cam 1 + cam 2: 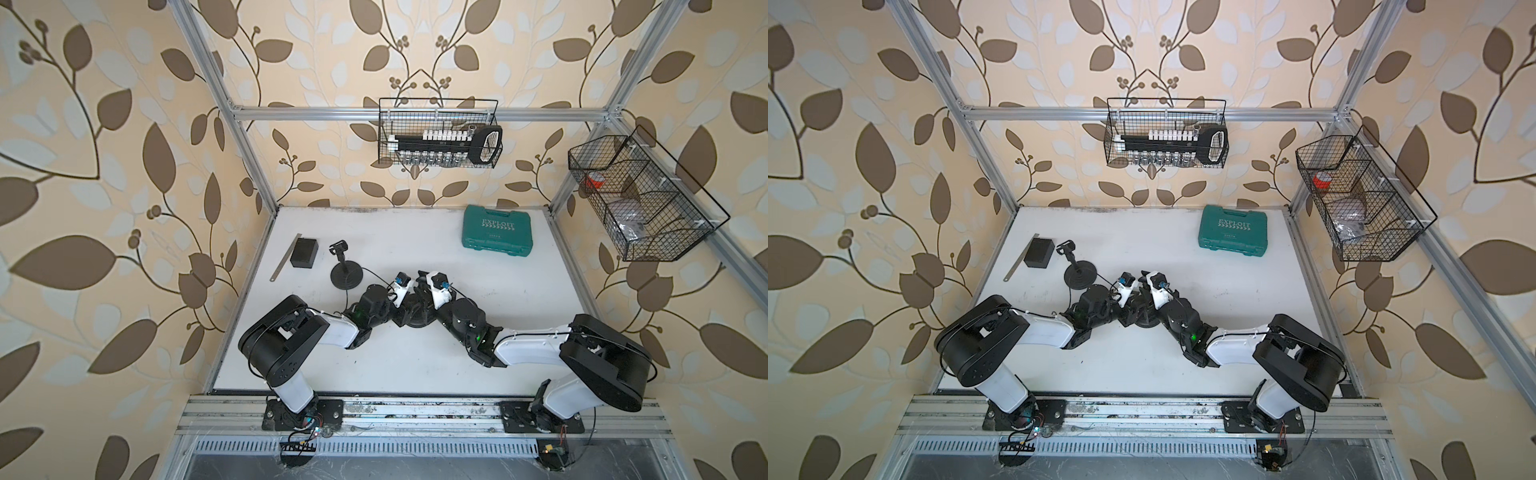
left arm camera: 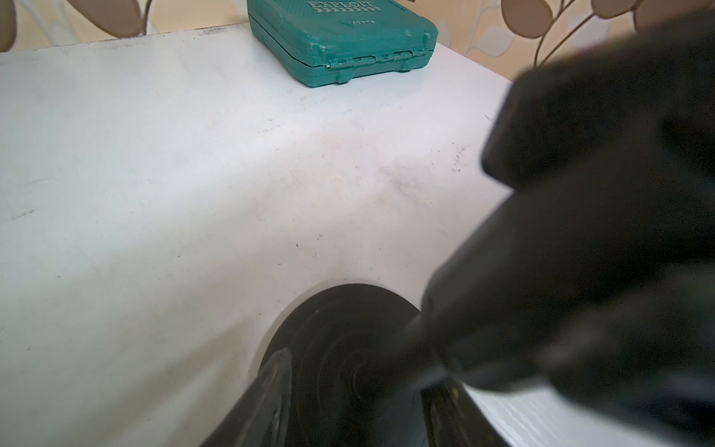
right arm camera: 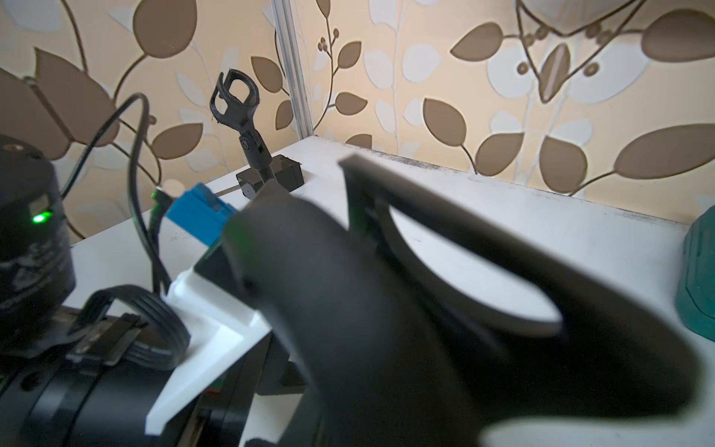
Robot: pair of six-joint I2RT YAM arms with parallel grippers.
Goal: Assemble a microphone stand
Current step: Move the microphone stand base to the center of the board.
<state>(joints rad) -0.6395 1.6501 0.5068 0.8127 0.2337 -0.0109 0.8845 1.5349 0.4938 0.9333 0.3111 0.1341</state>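
Gripping near the top of a dark pole (image 2: 410,342), as far as the blur allows, the right pincer (image 1: 423,278) has its jaws nearly together. It tilts the pole so that the thin lower end meets the middle of the round black base (image 2: 329,348). My reading is that the aim is to seat that end in the base's centre socket. The left pincer (image 2: 358,377) is above the base, fingers (image 2: 276,375) apart on either side of the pole's lower end, most likely to guide or turn it into the base. Whether they actually touch the pole I cannot tell. Base and pole sit mid-table (image 1: 395,365), a little near of centre, under both wrists.

Just left and somewhat farther stands an assembled stand (image 1: 345,272) with a clip on top, apart from the work and probably serving as a pattern. Beyond it, far left, is a black box (image 1: 304,252). It is closed in the right wrist view, with no opening that I can make out. A steel ruler (image 1: 286,257) lies beside it. A green case (image 1: 498,230) lies shut at the far right, latches closed. The back basket (image 1: 384,124) on the far rail holds a black rack of white pieces above a row of small clear jars. The side basket (image 1: 665,245) on the right frame has a red roll in its farthest compartment and clear plastic bags nearer.
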